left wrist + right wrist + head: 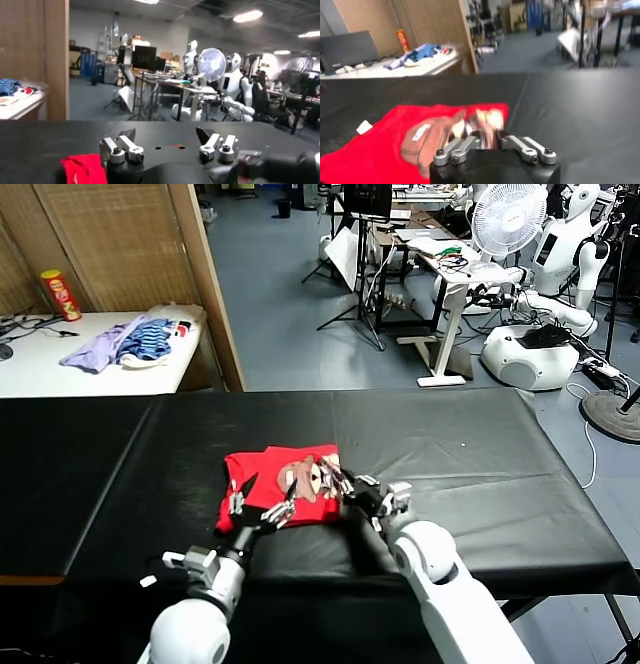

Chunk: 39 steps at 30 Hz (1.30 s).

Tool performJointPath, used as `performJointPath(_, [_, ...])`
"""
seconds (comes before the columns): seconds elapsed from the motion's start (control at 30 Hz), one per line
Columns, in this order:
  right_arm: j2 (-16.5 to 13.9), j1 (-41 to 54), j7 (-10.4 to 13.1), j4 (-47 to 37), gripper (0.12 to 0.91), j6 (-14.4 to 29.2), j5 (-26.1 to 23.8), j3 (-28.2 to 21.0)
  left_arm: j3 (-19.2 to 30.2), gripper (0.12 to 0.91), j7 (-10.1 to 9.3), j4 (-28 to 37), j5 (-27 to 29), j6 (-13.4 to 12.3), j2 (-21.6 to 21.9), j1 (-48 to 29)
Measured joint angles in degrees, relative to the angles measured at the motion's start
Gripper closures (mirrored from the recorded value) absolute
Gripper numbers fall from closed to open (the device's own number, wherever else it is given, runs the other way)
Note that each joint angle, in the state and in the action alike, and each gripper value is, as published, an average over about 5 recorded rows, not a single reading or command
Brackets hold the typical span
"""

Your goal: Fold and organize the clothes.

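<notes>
The red T-shirt [268, 492] lies folded on the black table [480, 464], bear print [303, 478] up. My left gripper [262, 502] is open at the shirt's near edge, its fingers over the red cloth. In the left wrist view the left gripper [165, 136] stands wide open with nothing between the jaws, and the shirt [82, 167] shows beside it. My right gripper [337, 482] is at the shirt's right edge by the print. In the right wrist view the right gripper [481, 136] has its fingers drawn together on the printed cloth of the shirt [385, 145].
A white table [60, 369] at the back left holds heaped lavender and blue-striped garments [130, 342] and a red-and-yellow can [60, 294]. A wooden partition [210, 284] stands behind the black table. Other robots and a fan [510, 219] stand at the far right.
</notes>
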Motion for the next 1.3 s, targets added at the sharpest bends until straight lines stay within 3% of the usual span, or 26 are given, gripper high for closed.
performJointPath(0.1, [-1.41,-2.79,0.57,2.97,0.452,3.39,-3.02,0.78,-0.77,0.232,-0.11,0.46,-0.57,-0.45,0.72,0.56])
performJointPath(0.27, [-2.93,-9.19,4.27,8.9,0.253,10.18,-8.24,2.53,-2.15,0.232,-1.5,0.36,-3.5,-0.49,2.27,1.83])
performJointPath(0.4, [-4.04,-15.07,7.22,13.3,0.229,14.12,-11.47,4.27,-3.32,0.232,-3.79,-0.46,-3.92,0.14,3.88,3.4])
performJointPath(0.6, [-4.23,-26.32,11.36,20.04,0.227,15.38,-12.43,7.99,-6.07,0.232,-4.73,-2.47,-4.69,-0.66,6.8,7.41])
performJointPath(0.93, [-3.08,-42.33,16.77,31.14,0.227,10.55,-12.92,13.61,-14.0,0.232,-6.79,-6.84,-5.81,-4.26,9.33,21.86])
performJointPath(1.13, [-2.04,-48.74,20.03,36.09,0.227,5.18,-12.76,13.53,-17.19,0.232,-9.78,-10.94,-9.23,-0.45,9.24,30.18])
performJointPath(1.3, [-1.65,-52.15,21.09,38.89,0.227,0.39,-10.97,13.3,-18.23,0.232,-10.75,-14.46,-10.15,3.14,9.39,33.16])
